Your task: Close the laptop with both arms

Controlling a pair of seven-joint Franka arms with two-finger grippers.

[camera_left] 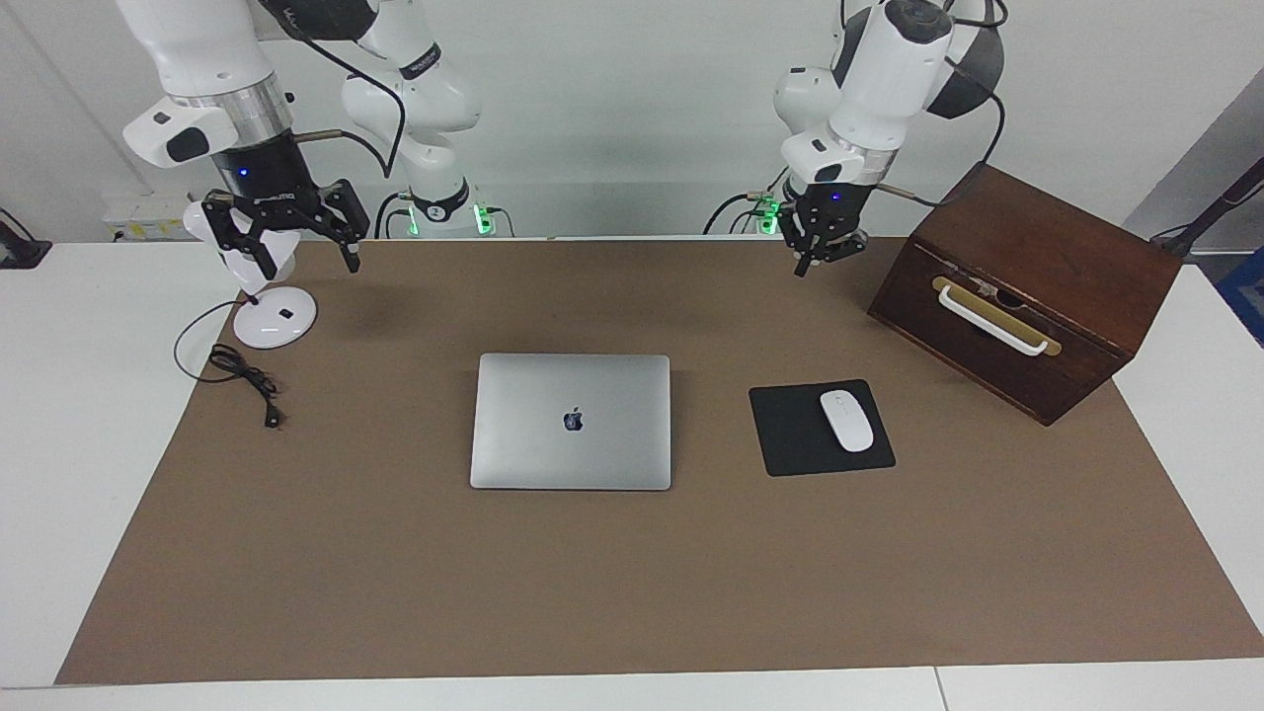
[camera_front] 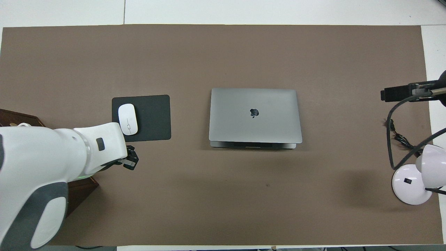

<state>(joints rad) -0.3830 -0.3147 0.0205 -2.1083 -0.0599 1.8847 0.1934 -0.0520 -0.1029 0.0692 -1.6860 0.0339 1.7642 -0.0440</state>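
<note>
Both end effectors hang raised, empty: the left end effector (camera_left: 818, 245) shut, the right end effector (camera_left: 286, 229) spread open. The laptop (camera_left: 571, 422) lies shut mid-surface; retreating should stay clear of it.

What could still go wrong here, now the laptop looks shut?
Little, I think. The laptop lies closed with both grippers raised clear of it. The left gripper hangs close to the wooden box, so a careless swing might knock it. The right gripper, open, hangs over the lamp and its cable, which it could snag.
</note>
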